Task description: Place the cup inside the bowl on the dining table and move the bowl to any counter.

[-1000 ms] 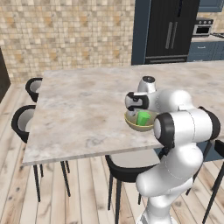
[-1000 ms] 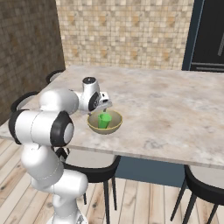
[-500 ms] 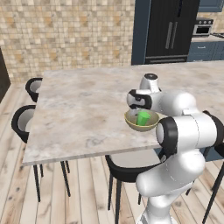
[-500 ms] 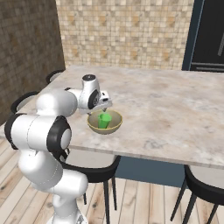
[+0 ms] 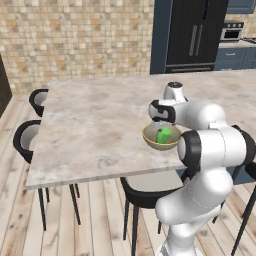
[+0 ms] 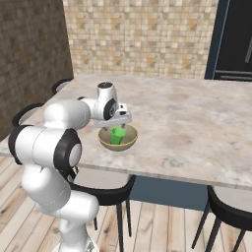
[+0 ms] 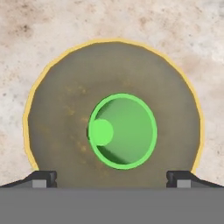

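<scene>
Bright green, the small plain tumbler-shaped cup (image 7: 122,131) leans tilted in the middle of the wide shallow olive-tan bowl with its yellowish rim (image 7: 33,103), and I look straight down into its mouth from directly above. My gripper (image 7: 111,177) hangs over both with its jaws spread wide: the two dark fingertips (image 7: 41,177) show at the bottom of the hand view, one to each side of the cup, apart from it and holding nothing. Both tips sit inside the bowl's outline as seen from above; whether they touch the bowl I cannot tell.

From the left base view, the cup (image 5: 163,135) and bowl (image 5: 160,142) rest near the front edge of the beige-grey marbled stone counter (image 5: 95,125), the large dining table on a dark blue base, with my gripper (image 5: 162,117) just above them. To the left of the table stand two black round-backed chairs (image 5: 27,137); another black chair (image 5: 145,190) is tucked beneath the edge under the bowl. Behind, a tan mosaic tile wall (image 5: 75,40) runs to the dark blue tall cabinet (image 5: 192,32) on the right.

In the right base view the cup (image 6: 117,135) sits in the bowl (image 6: 118,142) below my gripper (image 6: 115,118), with open stone all around.
</scene>
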{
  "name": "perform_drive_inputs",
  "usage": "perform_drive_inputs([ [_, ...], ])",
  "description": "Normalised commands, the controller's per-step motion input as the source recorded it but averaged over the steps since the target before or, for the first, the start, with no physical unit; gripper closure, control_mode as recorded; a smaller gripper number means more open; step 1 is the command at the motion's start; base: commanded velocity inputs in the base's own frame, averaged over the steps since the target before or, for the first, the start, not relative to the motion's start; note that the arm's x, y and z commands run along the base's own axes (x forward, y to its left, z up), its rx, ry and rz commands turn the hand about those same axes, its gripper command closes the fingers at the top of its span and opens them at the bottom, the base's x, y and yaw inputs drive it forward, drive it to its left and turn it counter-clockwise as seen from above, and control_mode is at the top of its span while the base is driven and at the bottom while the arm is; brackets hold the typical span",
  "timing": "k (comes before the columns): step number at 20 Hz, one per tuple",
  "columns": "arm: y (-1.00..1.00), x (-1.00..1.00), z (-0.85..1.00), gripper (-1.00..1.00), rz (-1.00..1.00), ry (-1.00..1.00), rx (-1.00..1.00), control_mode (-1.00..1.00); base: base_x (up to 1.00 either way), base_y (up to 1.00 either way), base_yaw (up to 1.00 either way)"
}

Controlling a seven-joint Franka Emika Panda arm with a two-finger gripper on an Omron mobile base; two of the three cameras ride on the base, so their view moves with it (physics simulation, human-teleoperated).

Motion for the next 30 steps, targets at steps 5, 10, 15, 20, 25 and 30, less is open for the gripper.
perform_drive_inputs([
  [5, -0.24, 0.00, 0.06, -1.00, -0.15, 0.00, 0.05, -1.00, 0.00, 0.00, 0.00],
  [10, -0.27, -0.03, 0.09, -1.00, -0.14, 0.00, 0.10, -1.00, 0.00, 0.00, 0.00],
  [15, -0.32, -0.01, 0.02, -1.00, -0.15, 0.00, 0.13, -1.00, 0.00, 0.00, 0.00],
  [20, -0.34, 0.00, 0.00, -1.00, -0.17, 0.00, 0.10, -1.00, 0.00, 0.00, 0.00],
  [25, -0.30, -0.01, 0.00, -1.00, -0.15, 0.00, 0.10, -1.00, 0.00, 0.00, 0.00],
  [30, -0.22, 0.00, 0.00, -1.00, -0.14, 0.00, 0.14, -1.00, 0.00, 0.00, 0.00],
])
